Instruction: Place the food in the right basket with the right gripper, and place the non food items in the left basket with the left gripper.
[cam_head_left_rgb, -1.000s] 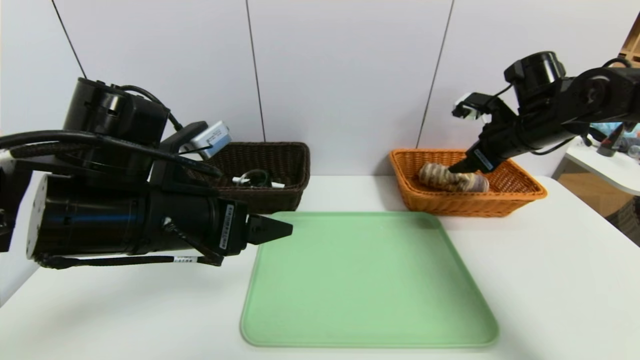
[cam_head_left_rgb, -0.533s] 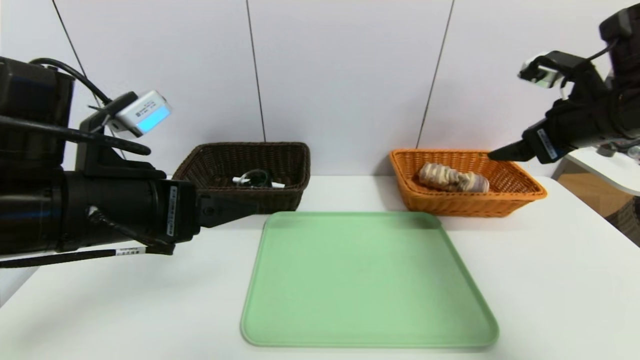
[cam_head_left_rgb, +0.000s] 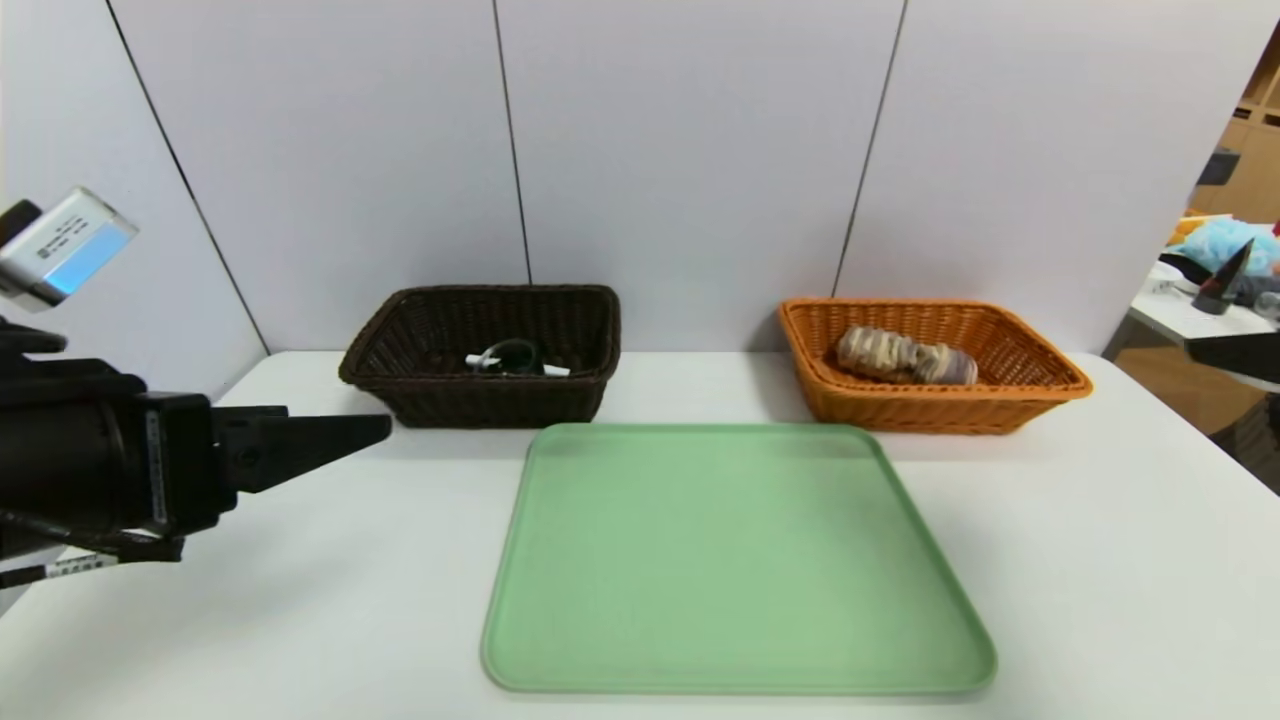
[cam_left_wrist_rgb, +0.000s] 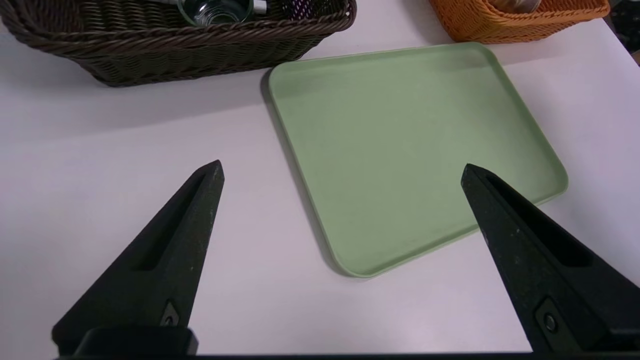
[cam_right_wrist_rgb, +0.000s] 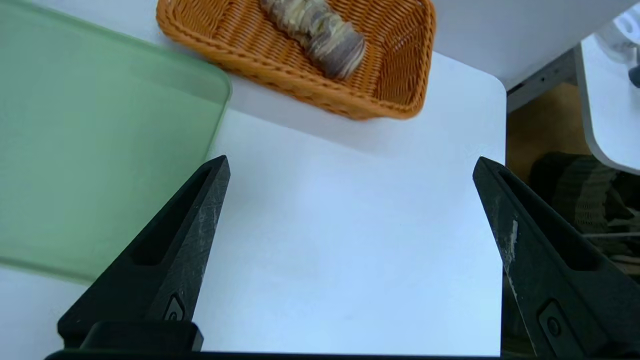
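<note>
sorting looks finished, as far as you can judge from these views: the flat pale-green plastic tray (cam_head_left_rgb: 735, 560) in the middle of the white table (cam_head_left_rgb: 1100, 560) carries nothing, and no loose item shows on the tabletop around it. your food, a ridged brown-and-cream bread roll (cam_head_left_rgb: 905, 356), lies inside the orange woven wicker basket (cam_head_left_rgb: 1040, 385) on the right, resting on its floor toward the far side. your non-food items sit in the dark brown woven wicker basket (cam_head_left_rgb: 400, 385) on the left: a clear round glass piece with a green tint (cam_left_wrist_rgb: 216, 9) and a thin white stick-like thing (cam_head_left_rgb: 550, 370) beside it, too small for you to identify. your left gripper (cam_left_wrist_rgb: 342, 170) hangs over the table's left side, near the tray's left edge and short of the brown basket, its two black tapered fingers (cam_left_wrist_rgb: 175, 240) spread wide and holding nothing. your right gripper (cam_right_wrist_rgb: 350, 165) hangs above bare table to the right of the tray, near the orange basket, also spread wide and empty; in the head view only a dark tip of it shows at the right edge. nothing appears left for you to pick, so what remains is probably just parking both arms.
</note>
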